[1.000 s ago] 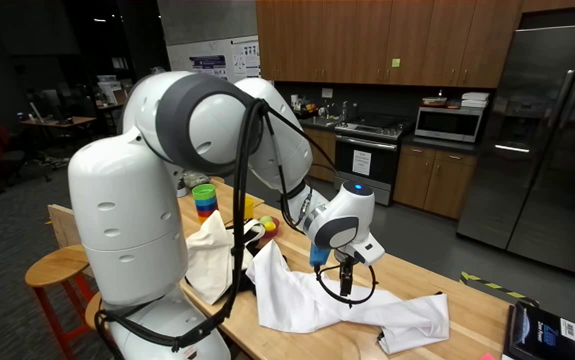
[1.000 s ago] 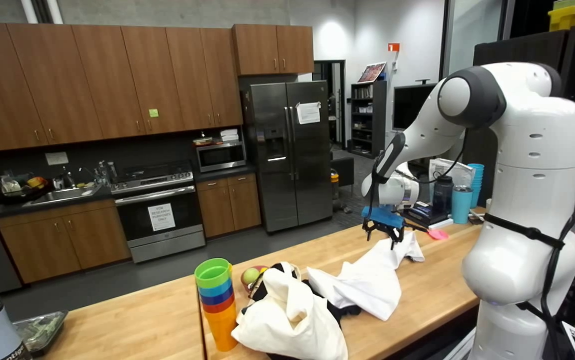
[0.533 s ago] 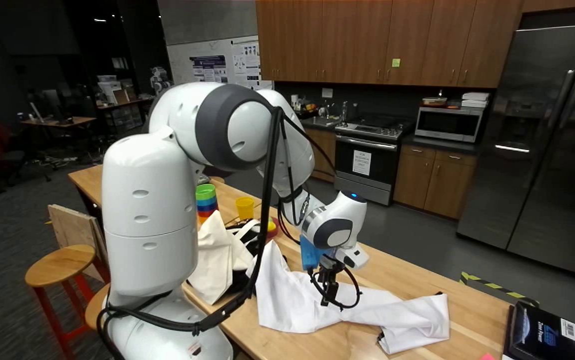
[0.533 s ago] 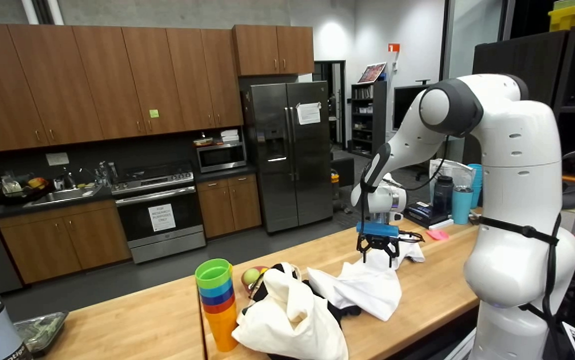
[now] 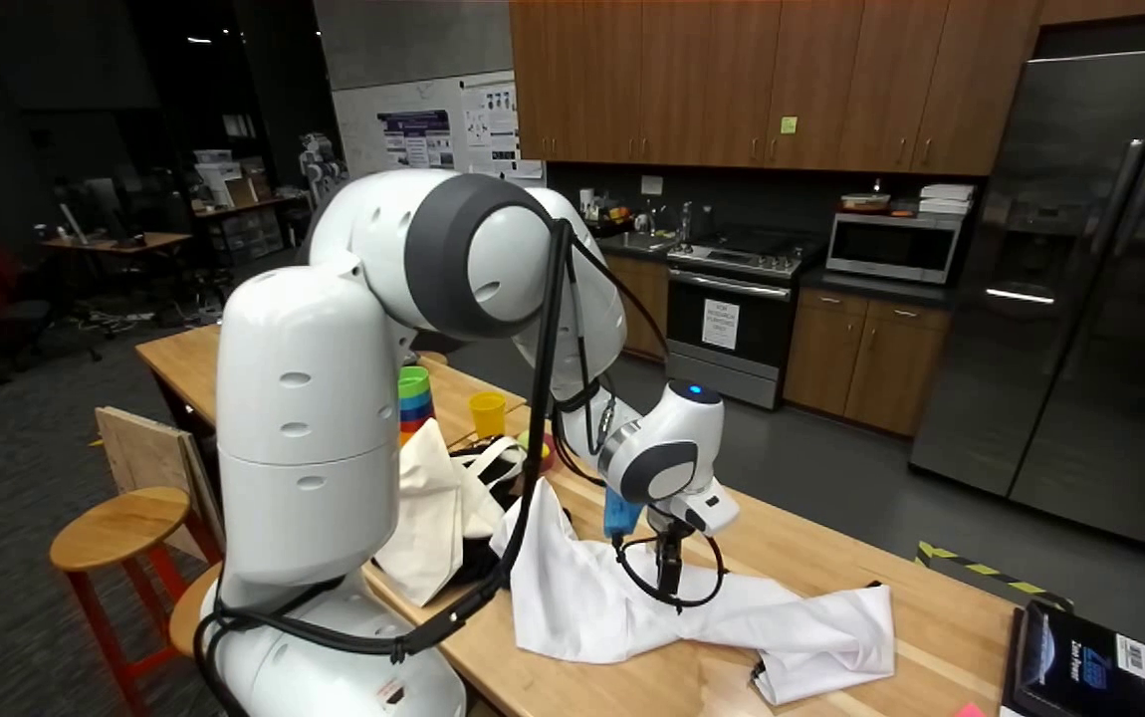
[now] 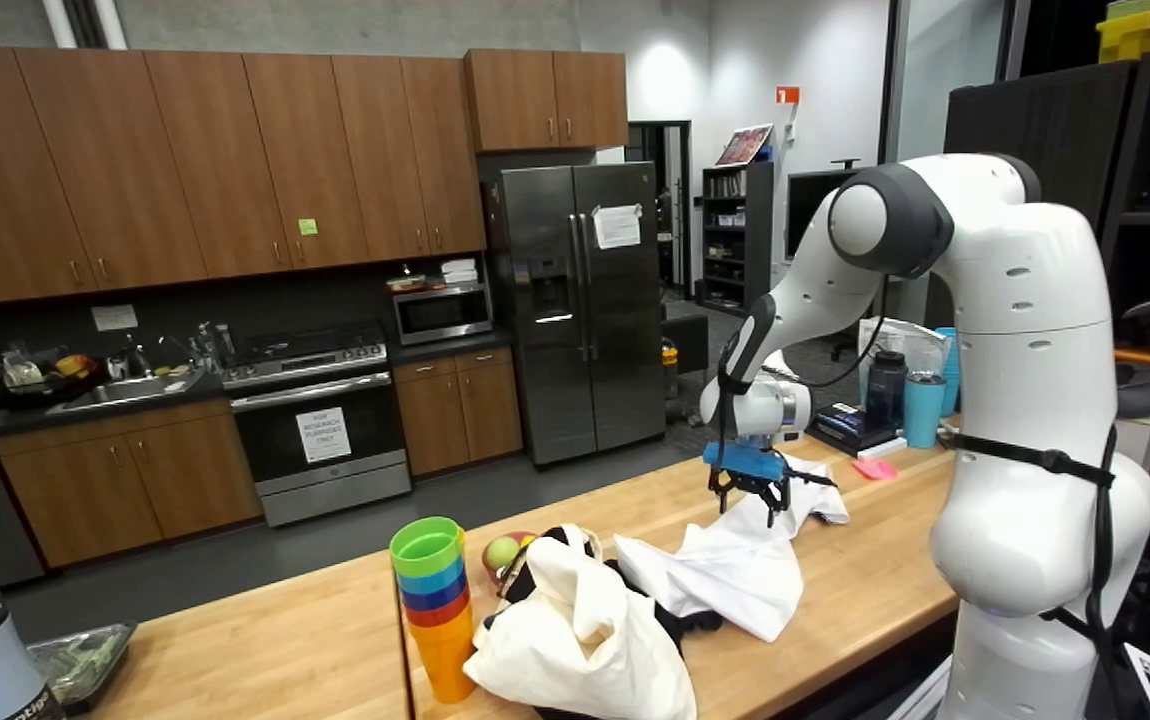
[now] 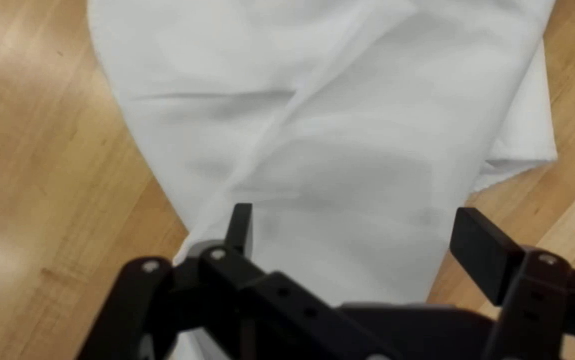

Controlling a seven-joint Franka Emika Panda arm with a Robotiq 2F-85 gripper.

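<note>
"Where's the white cloth [image 7: 337,140]?"

"Spread rumpled along the wooden table [image 6: 875,580], a long crease running down it in the wrist view."

"And the gripper [image 7: 353,222]?"

"Right above the cloth, pointing down. Its fingers [image 7: 482,250] stand wide apart and hold nothing; in the wrist view one shows against the fabric, the other just off the cloth's edge, against the wood. Whether a tip brushes the cloth, I can't tell."

"How is the arm [image 6: 1025,270] posed?"

"Upper arm [image 6: 1030,385] upright to one side of the cloth, elbow [image 6: 885,220] raised well above it, forearm [image 6: 810,295] sloping down toward it. The wrist [image 5: 667,468], carrying a blue light [image 5: 695,389] in an exterior view, sits over the cloth."

"What's around it?"

"Close by one end of the cloth, a cream bag [image 6: 580,640], with black fabric [image 6: 690,622] showing between the two. A round green fruit [image 6: 501,551] sits near that end too, and a stack of coloured cups [image 6: 435,610] stands past the bag, farther from the cloth. Off the opposite end come a pink item [image 6: 875,468], then a black box [image 5: 1085,657]."
</note>
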